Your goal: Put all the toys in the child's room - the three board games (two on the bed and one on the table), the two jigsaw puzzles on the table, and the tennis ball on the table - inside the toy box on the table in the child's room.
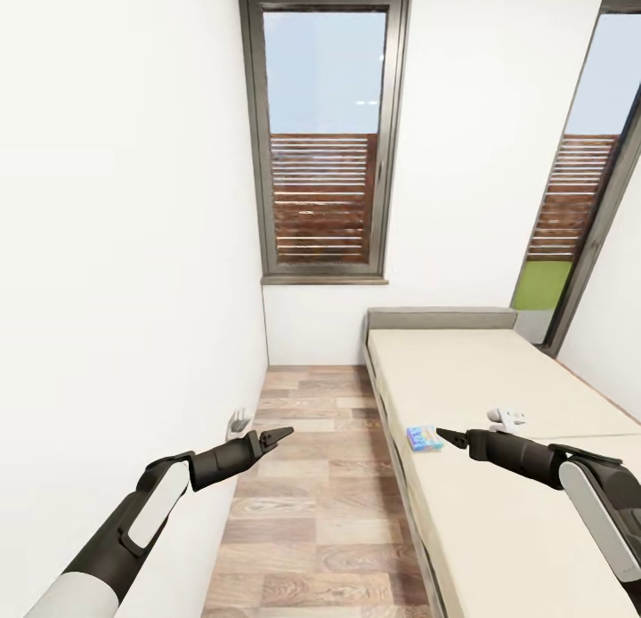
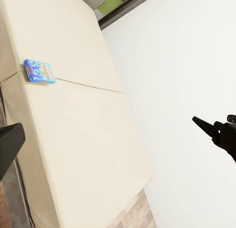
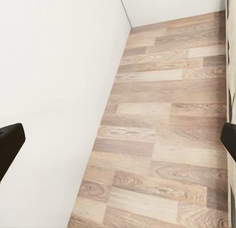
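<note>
The robot faces the bed [image 1: 499,378], where a blue game [image 1: 424,437] lies near its edge. Both grippers, left [image 1: 278,436] and right [image 1: 450,437], hold nothing, fingers spread. Next, probably, the right reaches to the game.

Board game [image 1: 424,437] on bed [image 1: 499,511]

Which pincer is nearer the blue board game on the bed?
Right. The right pincer sits just beside the blue board game over the bed; the left pincer hangs over the floor, across the aisle.

window [image 1: 323,137] on far wall | wood floor [image 1: 312,502] | white walls [image 1: 116,244]
</note>
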You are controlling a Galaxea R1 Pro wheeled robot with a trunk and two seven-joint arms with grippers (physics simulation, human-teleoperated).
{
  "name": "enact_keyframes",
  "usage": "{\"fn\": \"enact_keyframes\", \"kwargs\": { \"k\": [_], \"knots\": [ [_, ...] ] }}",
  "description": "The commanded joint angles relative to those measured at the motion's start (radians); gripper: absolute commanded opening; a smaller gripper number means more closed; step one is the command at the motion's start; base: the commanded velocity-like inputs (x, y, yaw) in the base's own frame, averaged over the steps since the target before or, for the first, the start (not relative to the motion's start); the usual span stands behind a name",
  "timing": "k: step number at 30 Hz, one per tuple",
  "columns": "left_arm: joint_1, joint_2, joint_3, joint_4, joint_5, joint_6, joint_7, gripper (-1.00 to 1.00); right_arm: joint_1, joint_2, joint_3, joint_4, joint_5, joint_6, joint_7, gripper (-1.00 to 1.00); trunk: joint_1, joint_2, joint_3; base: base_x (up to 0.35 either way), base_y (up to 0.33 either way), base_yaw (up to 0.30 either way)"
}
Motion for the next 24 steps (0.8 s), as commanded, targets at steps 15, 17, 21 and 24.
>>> {"fn": "enact_keyframes", "kwargs": {
  "k": [15, 17, 21, 24],
  "knots": [
    [0.0, 0.001, -0.003, 0.0, 0.007, 0.005, 0.001, 1.0, -0.001, 0.0, -0.001, 0.0, 0.003, 0.005, 0.006, 1.0, 0.0, -0.001, 0.0, 0.023, 0.016, 0.0],
    [0.0, 0.001, -0.002, 0.0, 0.007, 0.005, 0.001, 1.0, -0.001, 0.0, -0.001, 0.0, 0.003, 0.005, 0.006, 1.0, 0.0, -0.001, 0.0, 0.006, 0.004, 0.0],
    [0.0, 0.001, -0.002, 0.0, 0.007, 0.005, 0.001, 1.0, 0.0, 0.0, -0.001, 0.0, 0.003, 0.005, 0.006, 1.0, 0.0, -0.001, 0.0, 0.004, 0.003, 0.0],
    [0.0, 0.001, -0.002, 0.0, 0.007, 0.005, 0.001, 1.0, 0.0, 0.0, -0.001, 0.0, 0.003, 0.005, 0.006, 1.0, 0.0, -0.001, 0.0, 0.002, 0.002, 0.0]
  ]
}}
